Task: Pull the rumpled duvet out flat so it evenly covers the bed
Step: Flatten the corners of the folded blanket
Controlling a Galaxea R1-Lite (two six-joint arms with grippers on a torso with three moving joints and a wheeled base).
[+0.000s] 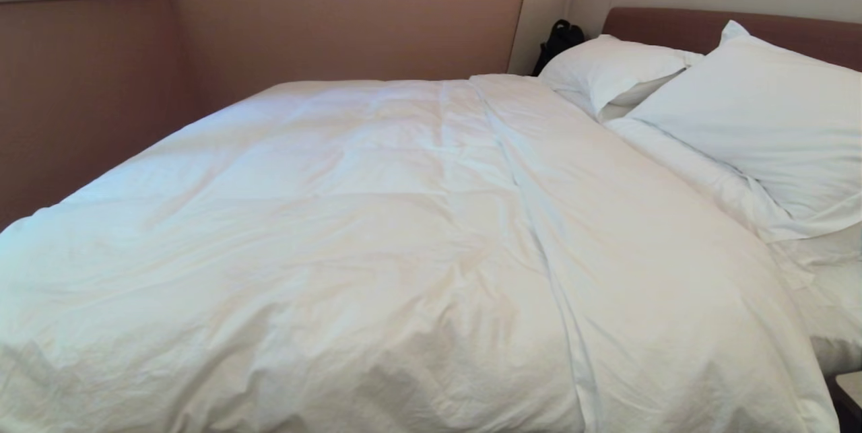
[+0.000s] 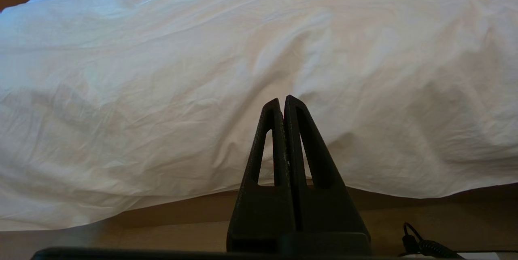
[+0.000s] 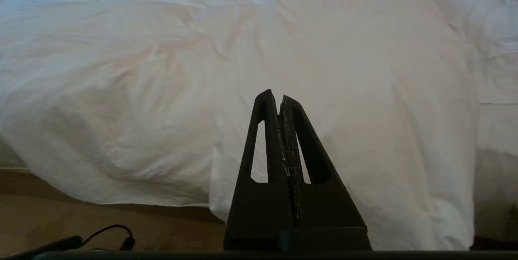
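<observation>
Although the duvet (image 1: 377,238) lies spread across most of the bed (image 1: 832,315), 1 long fold remains near the pillows (image 1: 761,116); final smoothing appears outstanding. Left end effector (image 2: 282,99) and right end effector (image 3: 275,95) hang closed and empty beside the bed's edge.
</observation>
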